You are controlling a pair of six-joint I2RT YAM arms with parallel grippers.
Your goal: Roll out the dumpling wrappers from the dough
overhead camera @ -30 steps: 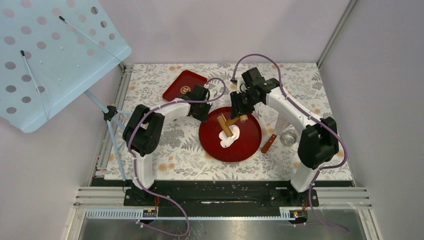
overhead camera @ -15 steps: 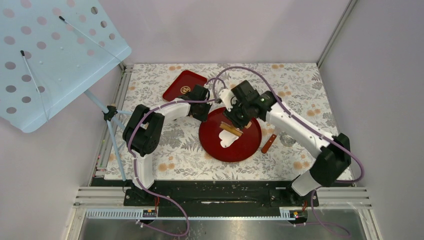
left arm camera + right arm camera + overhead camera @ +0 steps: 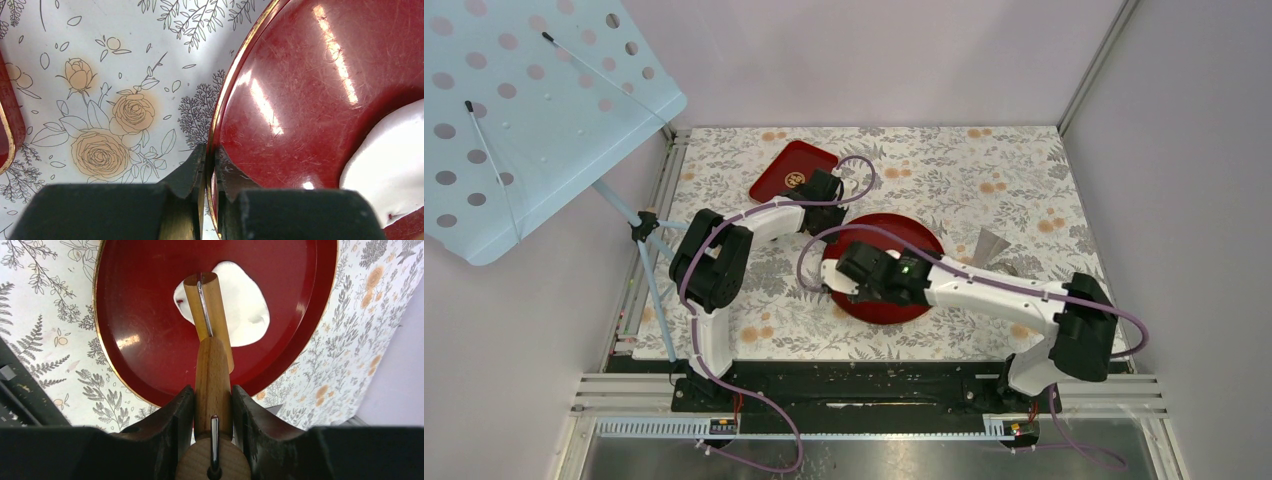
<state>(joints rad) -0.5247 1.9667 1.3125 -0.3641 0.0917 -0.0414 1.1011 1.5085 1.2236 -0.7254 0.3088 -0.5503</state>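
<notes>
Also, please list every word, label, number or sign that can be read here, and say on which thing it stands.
Readable text: none in any view.
Gold mark on the small red tray: too small to read; I cannot tell if it is letters or an emblem.
The rolling pin, the round red plate, the dough and the flowered tablecloth: no writing, only drawn flowers on the cloth.

Glossy, scratched red plate (image 3: pixel 320 90); matt pale-wood roller (image 3: pixel 212 385) (dough (image 3: pixel 247 305) smooth).
</notes>
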